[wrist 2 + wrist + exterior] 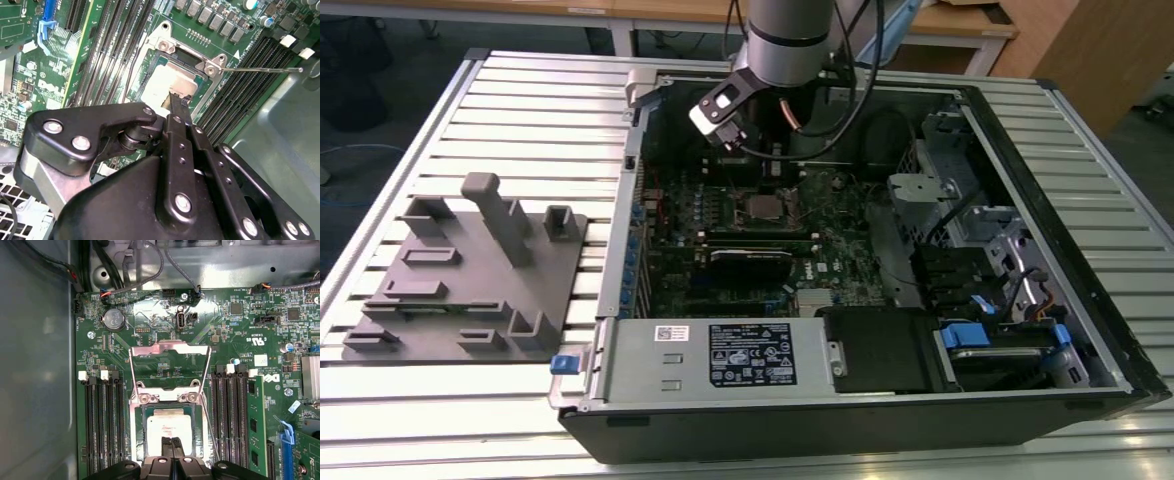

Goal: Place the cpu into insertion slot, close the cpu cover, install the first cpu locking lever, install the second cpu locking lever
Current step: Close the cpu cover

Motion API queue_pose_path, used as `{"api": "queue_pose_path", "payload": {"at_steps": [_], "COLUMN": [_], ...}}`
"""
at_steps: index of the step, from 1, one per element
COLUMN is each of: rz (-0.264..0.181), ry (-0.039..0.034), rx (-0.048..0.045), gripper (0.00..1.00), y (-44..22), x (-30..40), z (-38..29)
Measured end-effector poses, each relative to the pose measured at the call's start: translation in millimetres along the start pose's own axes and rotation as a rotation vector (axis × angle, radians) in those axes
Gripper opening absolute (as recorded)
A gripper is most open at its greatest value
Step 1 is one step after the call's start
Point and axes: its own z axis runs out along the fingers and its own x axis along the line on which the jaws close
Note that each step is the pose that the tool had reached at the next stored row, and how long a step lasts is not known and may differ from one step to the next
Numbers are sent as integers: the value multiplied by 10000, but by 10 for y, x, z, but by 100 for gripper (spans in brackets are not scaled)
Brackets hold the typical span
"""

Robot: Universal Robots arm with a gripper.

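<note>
chip (167, 426) lay flat in socket (138, 435) | claw (172, 439) narrow, fingers pressed together, gripping nothing, tips at chip's edge | cover (169, 346) stood flipped open behind socket | thin lever (260, 70) swung out beside socket

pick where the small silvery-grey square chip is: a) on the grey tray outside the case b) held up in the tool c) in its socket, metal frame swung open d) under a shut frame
c: in the first wrist view the small silvery-grey square chip lies in the dark square socket, with the thin silvery metal frame swung open.
</note>
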Motion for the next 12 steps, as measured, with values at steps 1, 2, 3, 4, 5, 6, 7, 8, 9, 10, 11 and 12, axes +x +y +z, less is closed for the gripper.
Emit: {"api": "queue_pose_path", "payload": {"at_steps": [1,2,3,4,5,6,7,8,9,10,11,12], "rz": [0,0,0,1,1,0,1,0,0,1,1,0], "ry": [0,-1,0,1,1,0,-1,-1,0,-1,-1,0], "rx": [1,0,2,1,1,3,5,7,7,8,8,8], "gripper": [10,10,10,10,10,10,10,10,10,10,10,10], "y": [0,1,1,1,1,2,2,3,3,3,3,4], "x": [0,0,0,0,1,0,0,1,1,1,1,1], "z": [-10,-22,-35,-52,-70,-90,-110,-132,-153,-172,-191,-211]}}
